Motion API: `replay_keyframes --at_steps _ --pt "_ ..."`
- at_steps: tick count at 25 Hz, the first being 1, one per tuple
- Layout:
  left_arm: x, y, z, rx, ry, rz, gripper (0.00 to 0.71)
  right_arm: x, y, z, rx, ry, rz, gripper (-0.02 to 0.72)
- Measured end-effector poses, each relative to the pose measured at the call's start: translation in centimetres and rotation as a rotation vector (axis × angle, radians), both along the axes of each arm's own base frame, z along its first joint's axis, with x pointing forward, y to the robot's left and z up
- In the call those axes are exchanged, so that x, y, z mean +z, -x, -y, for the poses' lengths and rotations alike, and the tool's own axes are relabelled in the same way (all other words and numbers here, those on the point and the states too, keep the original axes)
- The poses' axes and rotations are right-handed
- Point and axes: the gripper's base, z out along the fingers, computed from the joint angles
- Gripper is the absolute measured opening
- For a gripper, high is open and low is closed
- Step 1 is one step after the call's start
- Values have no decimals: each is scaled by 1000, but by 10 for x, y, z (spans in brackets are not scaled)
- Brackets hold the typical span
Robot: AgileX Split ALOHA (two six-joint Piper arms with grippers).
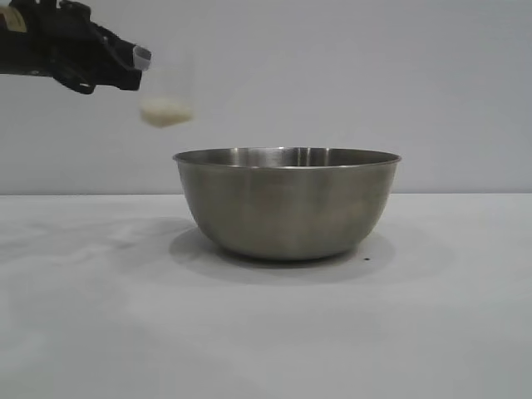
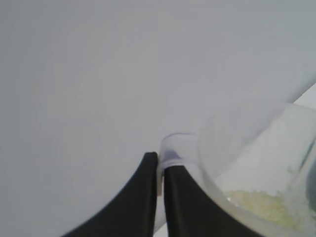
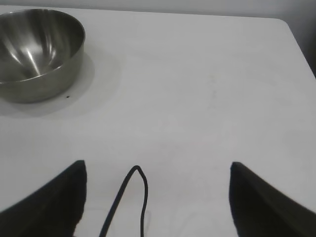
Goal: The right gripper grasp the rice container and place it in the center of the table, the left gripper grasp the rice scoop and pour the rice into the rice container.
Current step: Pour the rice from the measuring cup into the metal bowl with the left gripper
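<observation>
The large round bowl of brushed steel (image 1: 287, 204), with a thin rolled rim, stands on the smooth white tabletop (image 1: 100, 332), away from its edges, with bare surface all around. Above it and to the left, the black left gripper (image 1: 133, 66) pinches the handle of the small clear plastic cup (image 2: 217, 168); off-white rice grains (image 1: 166, 112) lie at the cup's bottom. The black right gripper (image 3: 158, 197) hovers with fingers spread wide, near the tabletop's edge, well apart from the bowl.
</observation>
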Motion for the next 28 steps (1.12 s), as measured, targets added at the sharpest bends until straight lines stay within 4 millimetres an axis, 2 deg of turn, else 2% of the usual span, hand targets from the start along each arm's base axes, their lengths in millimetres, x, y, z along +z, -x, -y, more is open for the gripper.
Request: replay_keyframes --at_steps 7,14,28 --pt "11 5 33 -206 -152 119 0 0 0 0 0 0 0 551" --pt "5 12 54 -267 -359 249 0 0 0 0 0 0 0 551" --pt "3 16 68 -271 -599 527 0 0 0 0 0 0 0 551"
